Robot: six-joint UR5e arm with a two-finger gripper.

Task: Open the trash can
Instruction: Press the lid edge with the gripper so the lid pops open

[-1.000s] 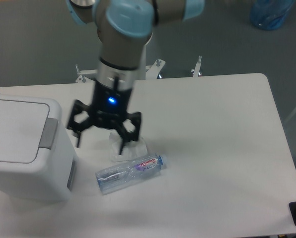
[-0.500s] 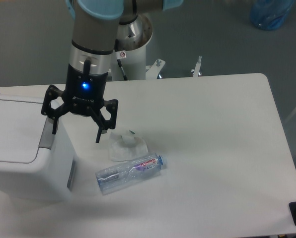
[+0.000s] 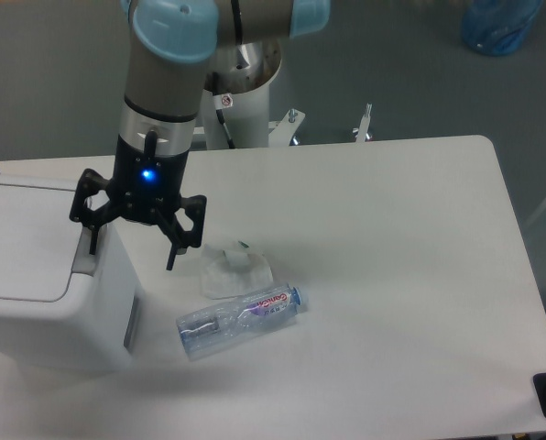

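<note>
The claw (image 3: 132, 246), spread wide and holding nothing, hangs over the trash can's (image 3: 35, 275) grey push tab (image 3: 87, 258).

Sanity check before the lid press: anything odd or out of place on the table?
Yes, minor. A clear plastic bottle lies on its side on the table, with a crumpled clear wrapper right behind it. Both sit just right of the trash can, whose lid is closed. The open gripper hangs over the bin's right edge.
</note>
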